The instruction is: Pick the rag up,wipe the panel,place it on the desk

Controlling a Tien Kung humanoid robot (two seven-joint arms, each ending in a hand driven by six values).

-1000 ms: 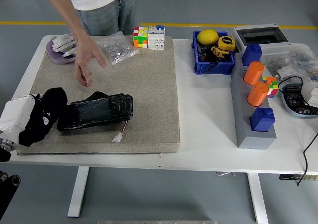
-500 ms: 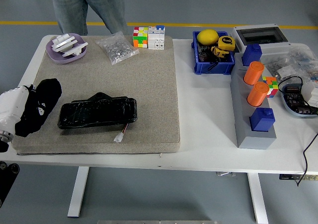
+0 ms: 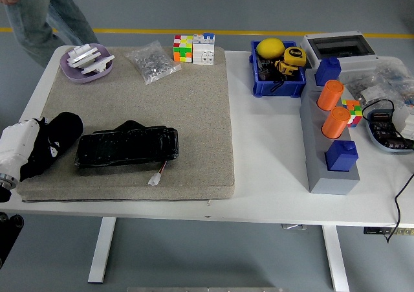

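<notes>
Left hand [image 3: 48,143]: now sitting nearer the panel [image 3: 127,147] than a moment ago, its grip unclear. Person [image 3: 39,10] is walking away; wiping is over.

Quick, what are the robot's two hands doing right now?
Left hand: at the table's left edge beside the black panel; its grip cannot be told.
Right hand: not in the picture.
</notes>
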